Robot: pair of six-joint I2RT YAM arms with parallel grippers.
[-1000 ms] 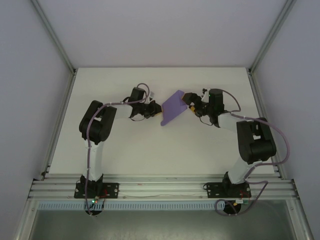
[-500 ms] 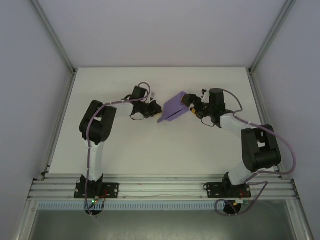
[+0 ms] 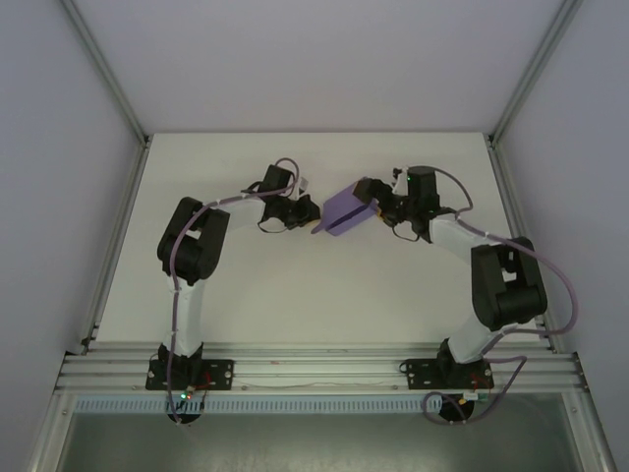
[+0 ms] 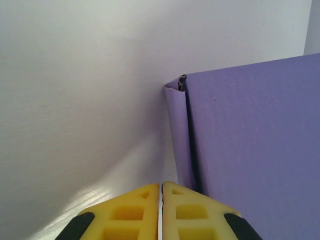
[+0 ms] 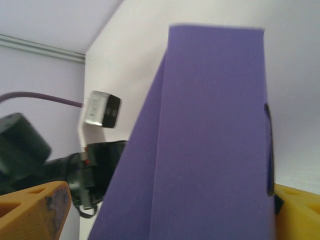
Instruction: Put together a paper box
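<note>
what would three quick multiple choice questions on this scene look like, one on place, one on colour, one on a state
1. Where is the paper box?
a) between the ends of the left arm and the right arm
b) by the arm bases at the near edge
c) in the far left corner

2. What colour is the paper box?
a) green
b) purple
c) white

3. How do the left fingers stand?
a) wide apart
b) closed on the box
c) shut together, box beside them

Answers: 1a, the top view shows it between the two arm tips; 2b, it is purple in every view; 3c, the left wrist view shows the yellow fingers meeting, with the card off to their right.
</note>
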